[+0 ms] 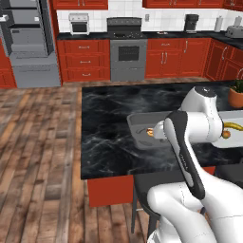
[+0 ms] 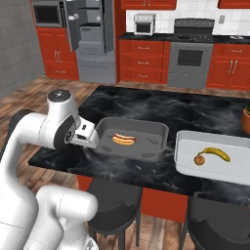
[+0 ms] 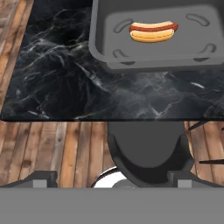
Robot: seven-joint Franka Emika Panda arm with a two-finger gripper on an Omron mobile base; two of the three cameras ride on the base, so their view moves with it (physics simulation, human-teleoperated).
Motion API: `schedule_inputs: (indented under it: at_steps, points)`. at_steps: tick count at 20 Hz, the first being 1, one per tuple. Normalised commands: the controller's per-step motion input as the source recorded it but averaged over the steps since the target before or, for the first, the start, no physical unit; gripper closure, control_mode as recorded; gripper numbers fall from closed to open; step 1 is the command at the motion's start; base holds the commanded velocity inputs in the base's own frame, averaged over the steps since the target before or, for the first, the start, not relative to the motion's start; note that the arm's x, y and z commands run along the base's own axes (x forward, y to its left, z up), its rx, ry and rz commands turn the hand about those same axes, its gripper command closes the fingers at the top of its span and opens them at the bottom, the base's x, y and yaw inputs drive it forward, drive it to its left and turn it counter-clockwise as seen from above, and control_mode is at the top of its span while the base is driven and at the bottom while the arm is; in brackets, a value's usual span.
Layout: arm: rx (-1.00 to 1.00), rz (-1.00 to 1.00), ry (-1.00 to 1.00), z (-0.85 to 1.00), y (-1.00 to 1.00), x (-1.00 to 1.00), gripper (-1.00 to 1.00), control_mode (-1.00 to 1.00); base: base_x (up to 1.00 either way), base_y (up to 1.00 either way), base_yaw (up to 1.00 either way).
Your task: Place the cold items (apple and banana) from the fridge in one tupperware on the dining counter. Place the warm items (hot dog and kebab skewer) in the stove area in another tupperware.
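Observation:
A hot dog (image 2: 123, 140) lies in a dark grey tupperware (image 2: 157, 131) on the black dining counter (image 2: 146, 107). To its right, a white tupperware (image 2: 185, 151) holds an apple (image 2: 199, 159) and a banana (image 2: 217, 154). My gripper (image 2: 90, 138) hangs by the grey tupperware's left end, near the counter's front edge. In the hand view my gripper (image 3: 112, 179) is open and empty, and the hot dog (image 3: 153, 31) shows ahead in the grey tupperware (image 3: 105, 43). The arm hides part of the hot dog (image 1: 150, 132) in the left base view. The kebab skewer seems to lie on the back counter, just right of the stove.
Dark stools (image 2: 114, 205) stand under the counter's near edge, one right below my hand (image 3: 146, 153). A potted plant (image 1: 236, 95) sits at the counter's far right. The stove (image 2: 191, 49) and the open fridge (image 2: 93, 29) line the back wall.

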Motion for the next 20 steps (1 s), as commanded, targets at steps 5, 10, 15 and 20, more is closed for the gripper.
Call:
schedule_inputs:
  at_steps: [5, 10, 15, 20]
  points:
    - [0.0, -0.08, -0.21, 0.02, -0.02, -0.61, -1.0, -1.0, 0.0, 0.0, 0.0]
    - [-0.04, 0.0, -0.11, 0.0, 0.19, -0.29, -1.0, -1.0, 0.0, 0.0, 0.0]
    - [0.0, 0.0, 0.0, 0.0, 0.0, 0.0, -1.0, 1.0, 0.0, 0.99, -0.01]
    - [0.0, 0.0, 0.0, 0.0, 0.0, 0.0, -1.0, 1.0, 0.0, 1.0, -0.01]
